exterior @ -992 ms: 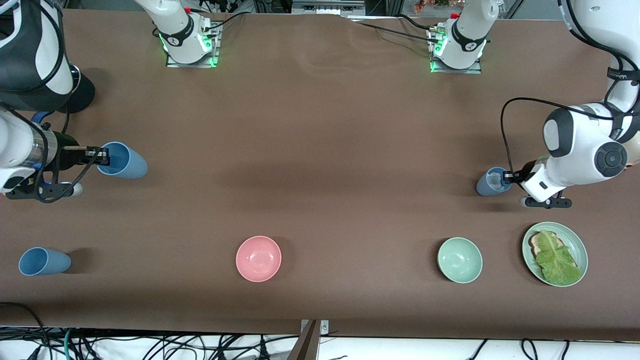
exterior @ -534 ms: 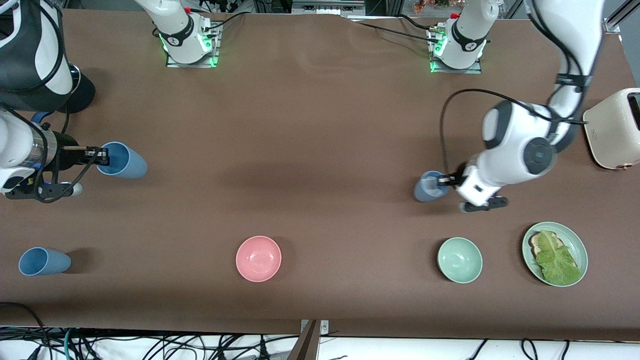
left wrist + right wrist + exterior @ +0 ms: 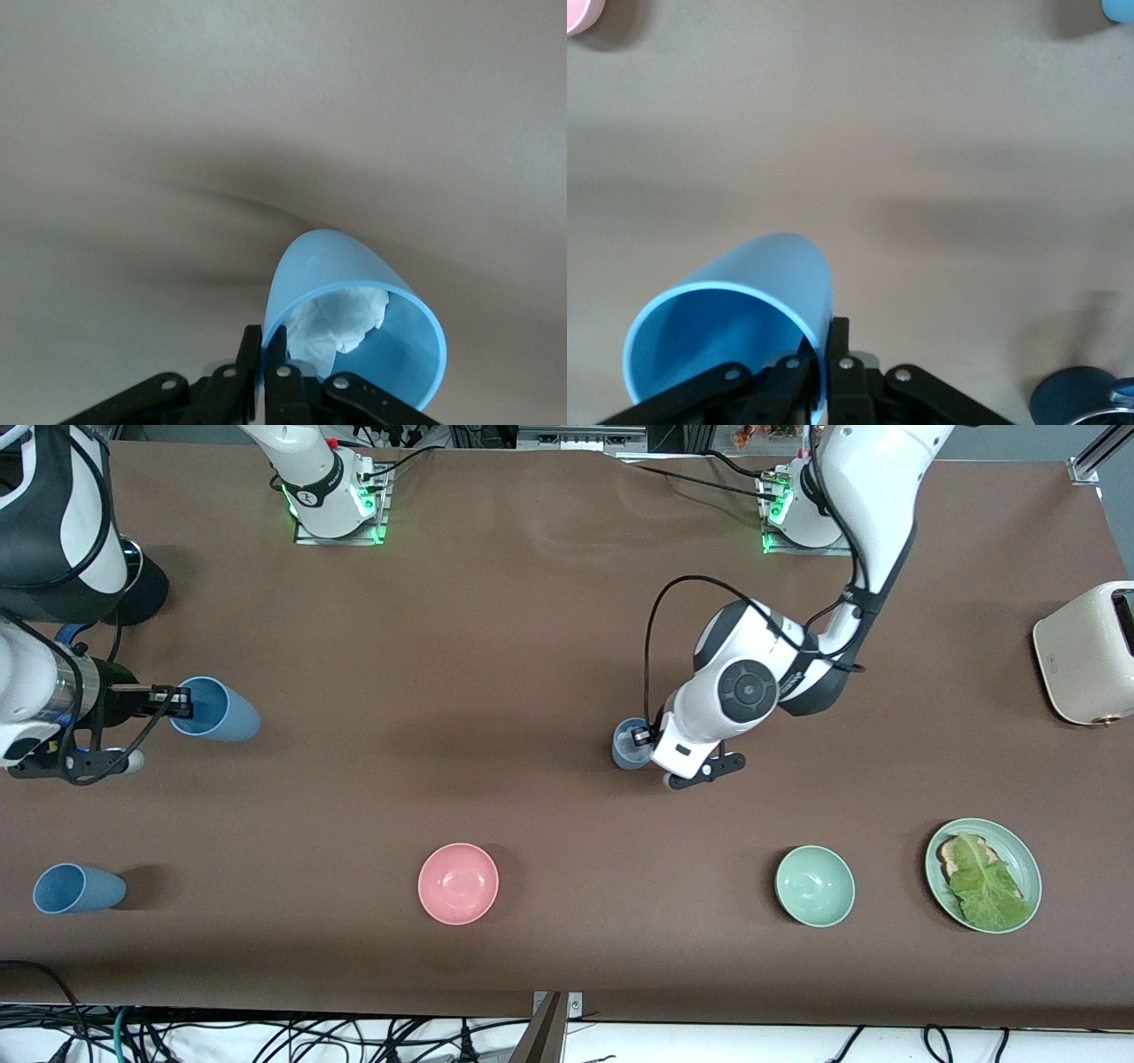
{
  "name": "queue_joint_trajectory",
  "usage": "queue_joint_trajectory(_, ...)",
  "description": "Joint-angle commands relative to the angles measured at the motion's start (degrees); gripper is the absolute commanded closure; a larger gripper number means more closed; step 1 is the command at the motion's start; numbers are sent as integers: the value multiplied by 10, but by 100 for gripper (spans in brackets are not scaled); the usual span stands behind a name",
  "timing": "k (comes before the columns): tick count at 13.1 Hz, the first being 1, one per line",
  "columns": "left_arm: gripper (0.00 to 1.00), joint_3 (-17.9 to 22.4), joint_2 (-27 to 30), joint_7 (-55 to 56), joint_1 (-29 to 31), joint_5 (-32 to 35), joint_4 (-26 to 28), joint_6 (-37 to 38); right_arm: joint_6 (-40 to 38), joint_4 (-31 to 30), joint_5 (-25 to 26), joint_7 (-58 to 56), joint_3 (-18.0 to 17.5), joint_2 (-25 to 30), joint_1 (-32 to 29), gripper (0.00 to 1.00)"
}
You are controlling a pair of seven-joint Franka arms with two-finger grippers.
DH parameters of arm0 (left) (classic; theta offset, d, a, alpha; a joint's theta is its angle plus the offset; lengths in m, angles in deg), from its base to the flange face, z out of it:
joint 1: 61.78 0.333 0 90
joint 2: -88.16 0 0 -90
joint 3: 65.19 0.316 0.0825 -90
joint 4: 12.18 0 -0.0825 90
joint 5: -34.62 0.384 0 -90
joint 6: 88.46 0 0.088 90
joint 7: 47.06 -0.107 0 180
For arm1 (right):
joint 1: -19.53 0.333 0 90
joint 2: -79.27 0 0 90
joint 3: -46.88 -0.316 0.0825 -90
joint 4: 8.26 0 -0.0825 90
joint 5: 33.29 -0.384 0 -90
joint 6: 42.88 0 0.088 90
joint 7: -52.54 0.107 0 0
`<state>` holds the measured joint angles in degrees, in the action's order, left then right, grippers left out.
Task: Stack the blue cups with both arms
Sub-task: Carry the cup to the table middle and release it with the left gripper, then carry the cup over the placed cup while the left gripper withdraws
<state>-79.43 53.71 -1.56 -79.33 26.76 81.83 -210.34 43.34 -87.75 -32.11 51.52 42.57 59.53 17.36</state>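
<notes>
Cup with paper point(image 3: 631, 744) is pinched at its rim by left end effector point(image 3: 648, 737), over mid-surface point(image 3: 532, 646). Second cup point(image 3: 215, 709) is clamped at its rim by right end effector point(image 3: 180, 701), over right arm's end. Third cup point(image 3: 77, 888) stands free, nearer the camera.

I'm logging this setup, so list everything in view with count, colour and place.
Cups: 3, blue. One in the left pincer, cup, white stuff inside, over mid-table. One in the right pincer, cup, toward the right arm's end. One free cup, nearer the camera at that same end.
Bowls: 2. Pink bowl and green bowl, both near the camera edge, green toward the left arm's end.
Plate: 1, green, beside the green bowl, with toast and lettuce.
Toaster: 1, cream, at the left arm's end.
Pot: 1, black, under the right arm.
Table: 1, brown.
Arms: 2, white; each pincer pinches a cup rim.
</notes>
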Motion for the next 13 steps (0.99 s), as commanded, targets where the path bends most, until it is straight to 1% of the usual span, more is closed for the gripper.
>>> queue_joint_trajectory(1, 39, 8, -18, 0, 1, 0, -35, 12, -11, 11, 4, -14, -2, -1, -4, 100)
queue_joint_trajectory(2, 0, 10, -19, 3, 4, 1, -48, 16, -11, 12, 4, -14, -2, -1, -4, 100)
queue_joint_trajectory(4, 0, 26, -9, 5, 10, 7, -58, 30, -10, 11, 3, -11, -3, -2, -2, 100)
queue_joint_trajectory(6, 0, 49, 10, -2, 22, 24, -75, 93, -3, 12, 2, -6, -7, -3, 4, 100)
queue_joint_trajectory(7, 0, 49, 13, -11, 44, 32, -91, 131, -3, 17, -1, 9, -10, -4, 14, 100)
queue_joint_trajectory(9, 0, 48, 18, -82, 100, 43, -110, 179, 2, 32, -7, 58, -12, -14, 38, 100)
queue_joint_trajectory(11, 0, 49, 18, -170, 152, 43, -106, 187, 9, 53, -18, 107, -12, -31, 74, 100)
queue_joint_trajectory(13, 0, 49, 16, -265, 201, 71, -103, 188, 11, 92, -24, 179, -12, -62, 123, 100)
